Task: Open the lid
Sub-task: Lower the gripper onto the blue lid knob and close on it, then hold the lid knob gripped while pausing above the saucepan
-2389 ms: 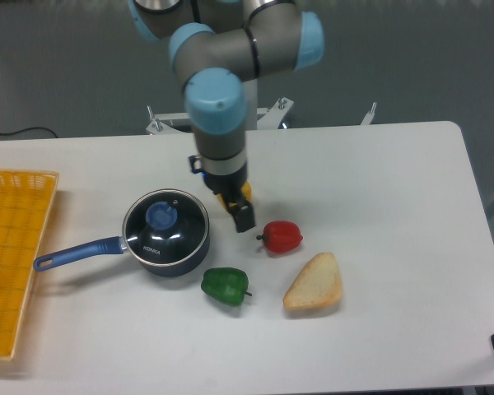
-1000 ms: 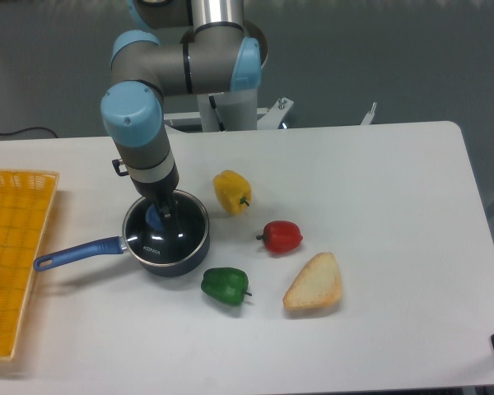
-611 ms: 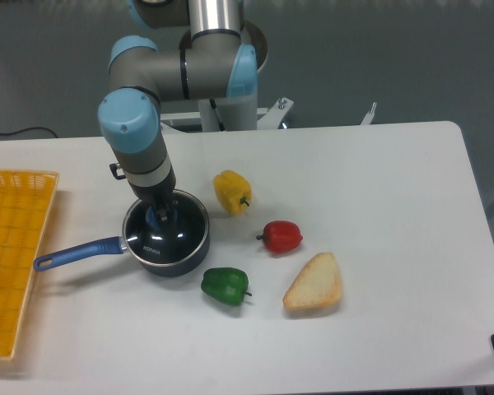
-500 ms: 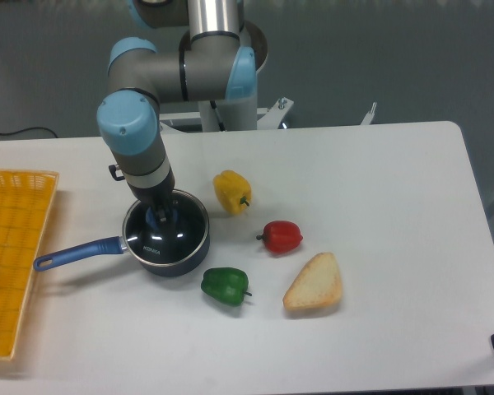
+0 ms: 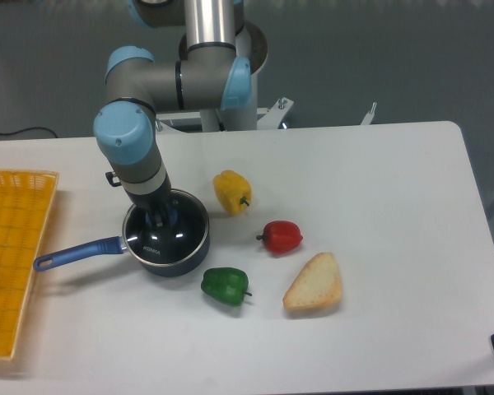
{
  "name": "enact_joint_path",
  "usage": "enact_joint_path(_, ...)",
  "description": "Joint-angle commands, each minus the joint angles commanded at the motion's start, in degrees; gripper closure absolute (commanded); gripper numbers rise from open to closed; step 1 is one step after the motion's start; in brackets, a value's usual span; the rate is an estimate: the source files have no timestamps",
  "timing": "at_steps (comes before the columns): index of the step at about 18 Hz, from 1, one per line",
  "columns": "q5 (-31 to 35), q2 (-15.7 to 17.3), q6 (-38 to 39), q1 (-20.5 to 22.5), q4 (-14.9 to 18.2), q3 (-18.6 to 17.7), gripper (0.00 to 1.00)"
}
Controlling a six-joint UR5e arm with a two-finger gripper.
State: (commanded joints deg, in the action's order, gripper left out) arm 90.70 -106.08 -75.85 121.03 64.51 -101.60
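Glass lid (image 5: 174, 234) sits on the saucepan (image 5: 166, 247) w/ tool (image 5: 162, 218) straight down over its blue knob, prob. to lift it; tool's grip state: can't tell.

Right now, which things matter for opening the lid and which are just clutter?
In play:
lid, on the pan
saucepan
pincer, down at the lid's knob

Lying about:
yellow pepper
red pepper
green pepper
bread
orange basket

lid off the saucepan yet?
No, the lid sits flat on the saucepan, with the gripper down at its blue knob.
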Motion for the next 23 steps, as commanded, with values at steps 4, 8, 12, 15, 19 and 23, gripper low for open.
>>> enact_joint_path(4, -0.6, -0.3, -0.2, 0.0, -0.3, 0.0, 0.0)
enact_joint_path(8, -1.1, -0.3, -0.3, 0.1, -0.4, 0.0, 0.0)
enact_joint_path(12, -1.8, -0.3, -0.4, 0.2, -0.4, 0.0, 0.01)
enact_joint_path(15, -1.8, -0.2, -0.6, 0.3, -0.4, 0.0, 0.02)
enact_joint_path(19, -1.8, -0.2, -0.9, 0.4, -0.4, 0.0, 0.04)
enact_joint_path(23, -1.8, -0.2, -1.0, 0.5, -0.4, 0.0, 0.08)
